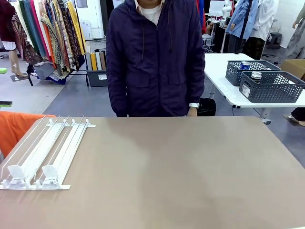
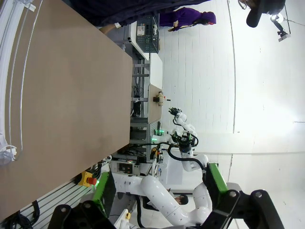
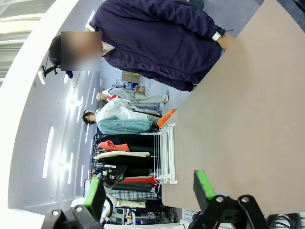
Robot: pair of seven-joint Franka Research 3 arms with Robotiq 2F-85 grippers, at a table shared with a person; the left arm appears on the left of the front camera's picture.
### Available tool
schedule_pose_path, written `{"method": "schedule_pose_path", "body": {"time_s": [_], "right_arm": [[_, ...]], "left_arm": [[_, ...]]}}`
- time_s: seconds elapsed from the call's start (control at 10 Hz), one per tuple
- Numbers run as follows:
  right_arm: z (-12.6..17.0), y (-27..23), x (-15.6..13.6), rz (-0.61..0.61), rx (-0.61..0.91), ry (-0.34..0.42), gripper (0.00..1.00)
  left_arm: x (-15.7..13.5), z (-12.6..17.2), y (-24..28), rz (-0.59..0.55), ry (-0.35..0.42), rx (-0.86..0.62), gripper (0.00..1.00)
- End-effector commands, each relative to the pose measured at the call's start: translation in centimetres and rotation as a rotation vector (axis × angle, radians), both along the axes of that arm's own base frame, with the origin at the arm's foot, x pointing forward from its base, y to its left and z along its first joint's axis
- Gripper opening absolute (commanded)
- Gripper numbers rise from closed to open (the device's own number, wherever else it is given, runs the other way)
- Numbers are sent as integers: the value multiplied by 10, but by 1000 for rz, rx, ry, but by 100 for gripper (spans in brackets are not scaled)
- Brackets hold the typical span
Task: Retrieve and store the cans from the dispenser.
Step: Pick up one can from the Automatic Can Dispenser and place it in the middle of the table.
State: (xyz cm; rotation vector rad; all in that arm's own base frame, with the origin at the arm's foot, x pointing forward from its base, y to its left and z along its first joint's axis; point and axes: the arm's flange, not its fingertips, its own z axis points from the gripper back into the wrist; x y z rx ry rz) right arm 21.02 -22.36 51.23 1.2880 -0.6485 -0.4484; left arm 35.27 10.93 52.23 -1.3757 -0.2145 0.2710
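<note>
The white dispenser [image 1: 47, 152] lies flat at the table's left side, its lanes bare and two pusher tabs at the near end. It also runs along the table edge in the left wrist view [image 2: 12, 71] and the right wrist view [image 3: 164, 152]. A blue can [image 1: 245, 65] and a silver can top [image 1: 256, 75] peek out of dark grey baskets on a far table. My left gripper [image 2: 158, 186] is open and holds nothing, off the table's near edge. My right gripper [image 3: 148, 191] is open too, with nothing between its green pads.
A person in a dark jacket [image 1: 155, 57] stands at the table's far edge, hands down. Two dark grey baskets [image 1: 271, 88] sit on a white table at the back right. Something orange [image 1: 16, 129] lies at the far left. Clothes racks stand behind.
</note>
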Motion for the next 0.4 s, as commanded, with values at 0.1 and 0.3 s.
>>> {"method": "schedule_pose_path", "body": {"time_s": [0.1, 0.3], "right_arm": [[2, 1, 3, -1, 6, -39, 100], [2, 1, 3, -1, 6, -39, 100]], "left_arm": [[-2, 1, 1, -11, 1, 5, 100], [-2, 1, 1, -11, 1, 5, 100]]}}
